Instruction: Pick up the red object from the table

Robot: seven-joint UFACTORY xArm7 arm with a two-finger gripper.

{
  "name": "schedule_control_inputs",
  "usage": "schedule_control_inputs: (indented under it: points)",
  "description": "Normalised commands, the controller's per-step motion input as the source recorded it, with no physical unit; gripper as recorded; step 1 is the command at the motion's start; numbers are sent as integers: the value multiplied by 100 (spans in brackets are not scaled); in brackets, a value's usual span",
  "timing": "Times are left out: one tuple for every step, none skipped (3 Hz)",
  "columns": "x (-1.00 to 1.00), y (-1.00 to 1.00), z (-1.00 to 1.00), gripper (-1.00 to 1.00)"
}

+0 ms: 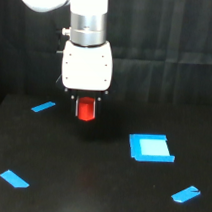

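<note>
Red object point(86, 109) pinched btwn fingers of gripper point(86, 111), held vertical, prob for straight lift. Looks clear of table point(90, 193), twd far edge, faint red glow seen below. Blue square patch point(150, 147) nearer right edge, untouched.

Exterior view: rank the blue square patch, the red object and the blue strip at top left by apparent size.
1. Blue square patch, clearly largest.
2. Red object, held in the hand.
3. Top-left blue strip, thin; close to the red object, and it lies farther back, so that order is unsure.
</note>
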Motion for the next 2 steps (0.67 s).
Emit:
schedule_control_inputs:
  points:
    - [15,-14,90,-100]
    - [15,-8,100,-100]
